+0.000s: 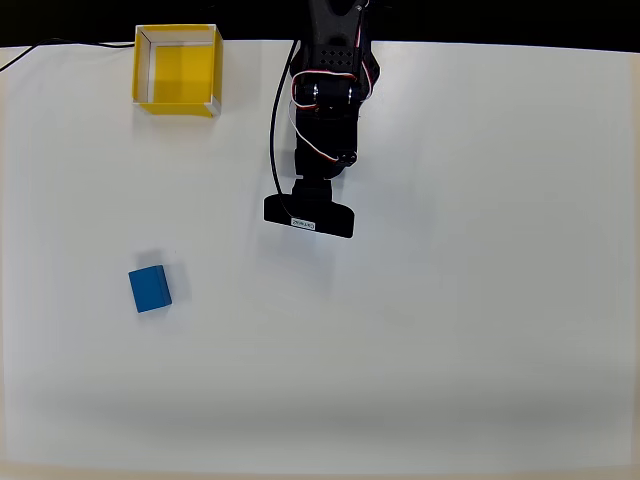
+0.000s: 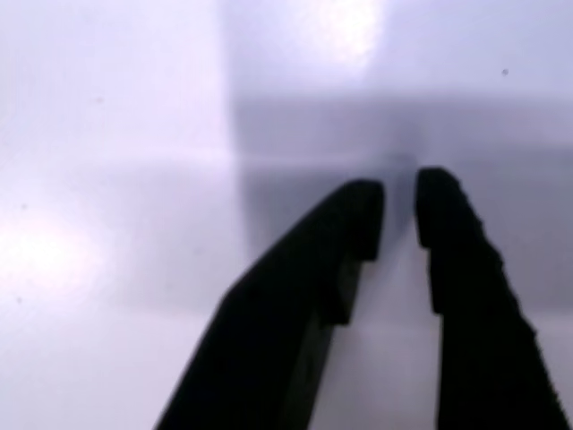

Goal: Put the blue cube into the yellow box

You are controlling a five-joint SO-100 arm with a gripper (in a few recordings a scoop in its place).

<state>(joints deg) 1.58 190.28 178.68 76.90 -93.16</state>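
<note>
Overhead view: the white worktop (image 1: 450, 330) fills most of the frame, with a dark strip along the top edge. The yellow box (image 1: 177, 69) sits at the upper left, open side up, its thin whitish rims framing a yellow floor with nothing on it. The cube (image 1: 150, 289) lies left of centre in the lower half, well apart from the box and flat on the worktop. The black arm (image 1: 325, 110) reaches down from the top centre, with red and white wires and a black cable along it. At its lower end a black camera bar carries a small white label (image 1: 303, 223); the print is too small to read. The cube lies well to the lower left of that bar.

Wrist view: the jaws (image 2: 398, 215) are nearly together, a narrow slit between the two dark tips, nothing held, over bare blurred worktop.
</note>
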